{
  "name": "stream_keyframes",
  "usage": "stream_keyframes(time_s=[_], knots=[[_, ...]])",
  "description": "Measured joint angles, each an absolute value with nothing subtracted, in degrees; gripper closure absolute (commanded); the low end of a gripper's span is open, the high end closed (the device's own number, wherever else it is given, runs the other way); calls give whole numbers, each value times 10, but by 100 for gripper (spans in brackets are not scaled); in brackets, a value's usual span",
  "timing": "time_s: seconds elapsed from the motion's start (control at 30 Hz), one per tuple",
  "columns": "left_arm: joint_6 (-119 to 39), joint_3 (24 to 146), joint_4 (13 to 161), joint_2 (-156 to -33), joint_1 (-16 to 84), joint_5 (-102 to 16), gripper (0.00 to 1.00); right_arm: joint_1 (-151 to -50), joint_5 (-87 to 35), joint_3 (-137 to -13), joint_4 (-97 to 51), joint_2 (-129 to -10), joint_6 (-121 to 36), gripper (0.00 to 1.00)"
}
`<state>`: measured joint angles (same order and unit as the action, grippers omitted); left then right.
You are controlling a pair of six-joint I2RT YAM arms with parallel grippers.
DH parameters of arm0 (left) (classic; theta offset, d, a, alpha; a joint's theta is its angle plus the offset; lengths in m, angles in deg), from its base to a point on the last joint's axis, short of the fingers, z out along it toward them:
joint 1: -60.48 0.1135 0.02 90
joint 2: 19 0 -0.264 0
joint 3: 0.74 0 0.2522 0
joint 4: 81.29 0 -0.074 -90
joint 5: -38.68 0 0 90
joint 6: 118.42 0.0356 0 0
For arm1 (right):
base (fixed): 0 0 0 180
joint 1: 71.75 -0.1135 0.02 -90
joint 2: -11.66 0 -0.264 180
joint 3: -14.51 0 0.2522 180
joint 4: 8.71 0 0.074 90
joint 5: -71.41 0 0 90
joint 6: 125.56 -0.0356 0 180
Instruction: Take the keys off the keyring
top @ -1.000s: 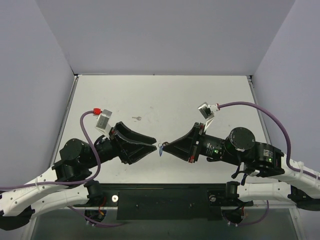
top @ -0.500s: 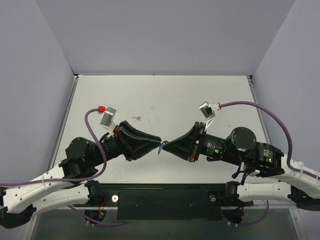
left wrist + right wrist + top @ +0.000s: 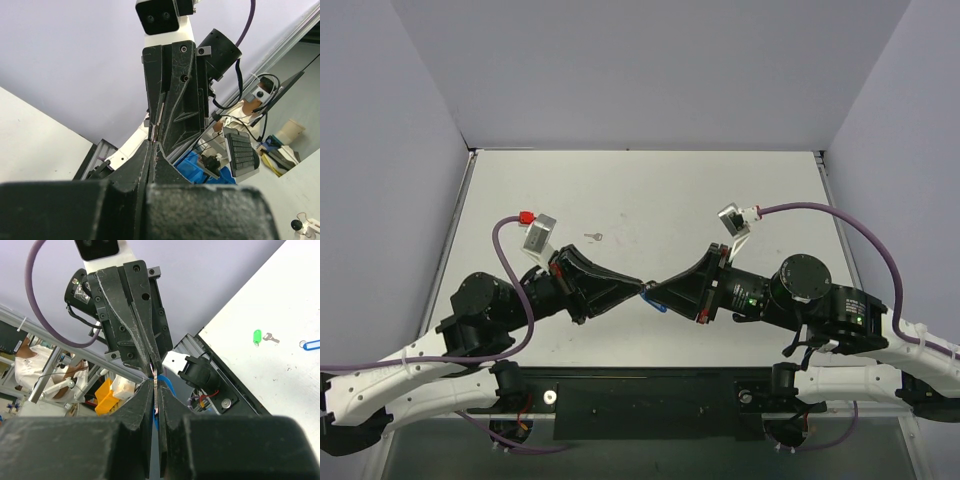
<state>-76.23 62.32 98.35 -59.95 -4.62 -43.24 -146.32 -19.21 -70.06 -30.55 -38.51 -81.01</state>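
Top external view: the black left gripper and black right gripper meet tip to tip over the white table, both squeezed shut. A little blue plastic tag hangs where the tips touch; I cannot tell which gripper pinches it. Farther back lies a tiny silver key. Right wrist view shows a small green plastic tag with its key and a second blue tag on the table.
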Motion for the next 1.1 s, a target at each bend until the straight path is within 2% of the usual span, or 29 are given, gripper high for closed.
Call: stream_keyframes(time_s=[0.27,0.57,0.83,1.0,1.03,1.07,1.1], knots=[[-693,704,847,-610,-46,-393,100,-1464,-210,-701,-313,-384,-809,100],[-609,732,757,-607,-46,-351,100,-1464,-238,-703,-343,-395,-802,100],[-538,822,649,-648,-46,-322,100,-1465,-254,-723,-356,-406,-792,100],[-517,837,616,-659,-46,-311,99,-1465,-256,-725,-369,-409,-789,100],[-515,837,611,-660,-46,-310,85,-1465,-257,-725,-371,-409,-788,100],[-514,837,607,-660,-46,-310,79,-1465,-257,-725,-373,-410,-788,100],[-513,837,605,-660,-46,-311,65,-1465,-257,-725,-374,-411,-788,100]])
